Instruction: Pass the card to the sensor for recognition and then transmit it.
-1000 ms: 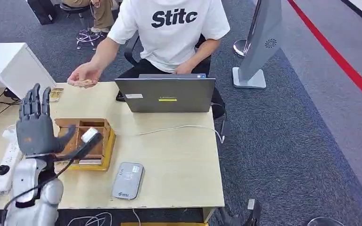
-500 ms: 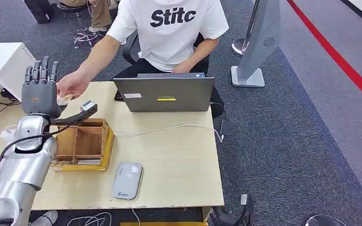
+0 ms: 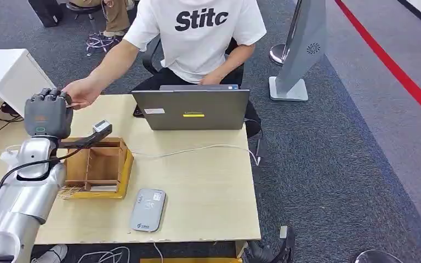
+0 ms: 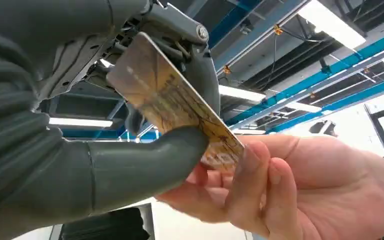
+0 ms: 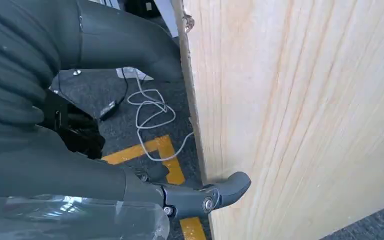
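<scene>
Two hands met on the card (image 4: 172, 102) at the upper left of the head frame: the left hand (image 3: 46, 114) pinched it between thumb and fingers (image 4: 200, 75), while a person's hand (image 4: 275, 185) held its far end. Nearer the frame's bottom lay the sensor (image 3: 148, 210). Whether the right hand (image 5: 130, 187) was open or closed could not be told.
</scene>
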Controlling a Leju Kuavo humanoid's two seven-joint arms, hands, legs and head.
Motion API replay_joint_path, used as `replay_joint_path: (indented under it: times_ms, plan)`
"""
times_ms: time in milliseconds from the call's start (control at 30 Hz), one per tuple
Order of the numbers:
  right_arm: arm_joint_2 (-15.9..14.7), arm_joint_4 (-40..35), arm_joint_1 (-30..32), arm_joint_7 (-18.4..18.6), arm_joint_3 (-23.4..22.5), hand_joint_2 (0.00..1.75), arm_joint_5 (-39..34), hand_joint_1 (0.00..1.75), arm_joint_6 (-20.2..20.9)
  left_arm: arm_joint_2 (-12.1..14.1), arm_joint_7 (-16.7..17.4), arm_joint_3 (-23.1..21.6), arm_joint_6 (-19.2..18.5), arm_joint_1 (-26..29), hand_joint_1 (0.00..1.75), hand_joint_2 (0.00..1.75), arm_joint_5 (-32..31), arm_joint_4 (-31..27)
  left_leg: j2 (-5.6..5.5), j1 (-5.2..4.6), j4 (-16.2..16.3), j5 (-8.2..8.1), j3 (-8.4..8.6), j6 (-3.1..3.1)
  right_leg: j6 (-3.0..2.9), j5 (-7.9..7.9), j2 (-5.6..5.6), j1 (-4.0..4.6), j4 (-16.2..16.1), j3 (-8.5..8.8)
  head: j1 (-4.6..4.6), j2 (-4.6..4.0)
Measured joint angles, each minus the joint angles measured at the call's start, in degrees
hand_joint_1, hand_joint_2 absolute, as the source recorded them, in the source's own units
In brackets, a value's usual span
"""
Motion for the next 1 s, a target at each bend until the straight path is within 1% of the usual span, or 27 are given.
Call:
replay_joint_path:
  times_ms: [67,100,267,633,700,733,767,800,867,933,1000]
  plan:
    - [0.0,0.0,0.0,-0.2,0.0,1.75,0.0,0.0,0.0,0.4,-0.3,0.0,0.0,0.1,1.75,1.75,0.0,0.3,0.0,0.0,0.0,0.0,-0.02,0.0,0.0,0.0,0.0,0.0,0.0,-0.02,0.02,0.0]
    - [0.1,0.0,0.0,-0.3,0.1,1.75,-0.2,0.0,0.0,0.7,-0.5,0.0,1.1,0.1,1.75,1.75,0.0,0.3,0.02,0.0,0.0,0.0,-0.06,0.0,0.0,0.0,0.01,0.0,0.0,-0.05,0.0,0.0]
    - [0.1,0.0,0.0,-0.7,0.2,1.75,-0.6,0.0,-0.2,1.2,-0.2,0.0,3.5,0.8,1.75,1.75,0.0,0.3,0.0,0.0,0.0,0.0,-0.07,0.0,0.0,0.0,0.0,0.0,0.0,-0.07,0.02,0.0]
    - [0.1,0.1,0.0,-0.7,0.3,1.75,-0.7,0.0,-0.2,1.5,-0.2,0.0,3.9,1.6,1.75,1.75,0.0,0.3,-0.01,0.0,0.0,0.0,-0.1,0.0,0.0,0.0,-0.01,0.0,0.0,-0.08,0.02,0.0]
    - [0.1,0.1,0.0,-0.8,0.3,1.75,-0.8,0.0,-0.3,1.5,-0.2,0.0,4.9,1.9,1.75,1.75,0.1,0.1,0.0,0.0,0.0,0.0,-0.1,0.0,0.0,0.0,0.0,0.0,0.0,-0.08,0.02,0.0]
    - [0.1,0.1,0.0,-0.9,0.3,1.75,-1.1,0.0,-0.3,1.4,-1.1,0.2,5.9,2.5,1.75,1.75,0.8,-0.4,0.01,0.0,0.0,0.0,-0.1,0.0,0.0,0.0,0.0,0.0,0.0,-0.08,0.02,0.0]
    - [0.1,0.1,0.1,-1.0,0.3,1.75,-1.4,0.0,-0.3,1.1,-2.7,0.6,7.3,3.8,1.75,1.75,2.6,-1.9,0.04,-0.02,0.0,-0.01,-0.08,0.0,0.0,0.0,0.03,-0.02,0.0,-0.08,0.02,0.0]
    - [0.1,0.1,0.2,-1.4,0.3,1.75,-1.9,0.0,-0.3,0.7,-5.5,1.2,8.8,5.4,1.75,1.75,4.5,-4.0,0.03,-0.03,0.0,-0.02,-0.08,0.01,0.01,-0.02,0.02,-0.04,0.0,-0.1,-0.04,0.0]
    - [0.1,0.1,0.3,-1.9,0.3,1.75,-2.4,0.0,-0.3,-0.8,-8.4,2.1,10.2,8.8,1.75,1.75,6.6,-7.7,-0.04,-0.03,0.0,-0.02,-0.12,0.03,0.06,-0.06,-0.04,-0.04,0.0,-0.07,0.0,0.0]
    - [0.1,0.1,0.4,-2.5,0.3,1.75,-3.3,0.0,-0.5,-2.7,-11.1,2.2,10.5,14.6,1.75,1.75,8.6,-15.1,0.05,-0.12,0.0,-0.11,-0.06,0.09,0.09,-0.09,0.06,-0.08,-0.1,-0.07,-0.07,0.0]
    - [0.1,0.1,0.9,-3.2,0.3,1.75,-4.4,0.0,-0.7,-4.7,-12.8,2.1,11.0,21.0,1.75,1.75,9.9,-21.3,0.09,-0.12,0.0,-0.2,-0.09,0.16,0.26,-0.2,0.1,-0.08,-0.1,-0.07,-0.17,0.0]
